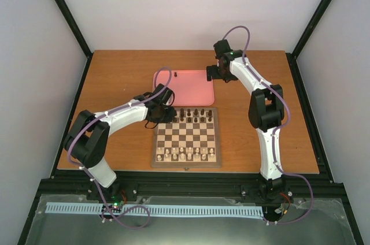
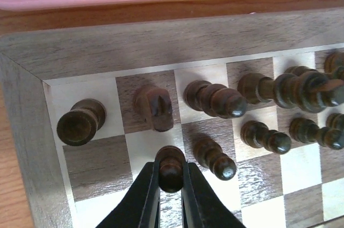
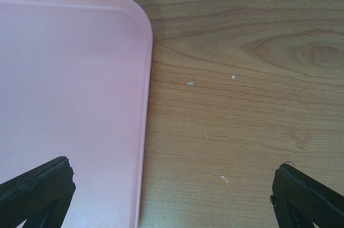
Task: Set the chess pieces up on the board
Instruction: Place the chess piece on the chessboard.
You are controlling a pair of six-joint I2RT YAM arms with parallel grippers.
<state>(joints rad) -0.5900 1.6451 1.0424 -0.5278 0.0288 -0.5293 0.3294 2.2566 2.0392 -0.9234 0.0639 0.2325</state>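
The board [image 1: 214, 138] lies mid-table, with dark chess pieces [image 1: 195, 114] along its far rows. My left gripper [image 1: 162, 114] is at the board's far left corner. In the left wrist view it [image 2: 171, 164] is shut on a dark pawn [image 2: 171, 177] over a light square of the board [image 2: 134, 45], in the second row. A rook [image 2: 80, 123], a knight [image 2: 155, 107], a bishop [image 2: 216, 99] and another pawn [image 2: 215, 159] stand close by. One dark piece [image 1: 175, 75] stands on the pink tray. My right gripper [image 1: 214, 72] is open and empty by the tray's far right corner.
Pale cream pieces [image 1: 186, 153] fill the board's near rows. The pink tray [image 1: 191, 89] lies just behind the board. In the right wrist view its rounded corner [image 3: 70, 104] lies left of bare wooden table [image 3: 242, 104], and my wide-open gripper [image 3: 172, 196] spans both.
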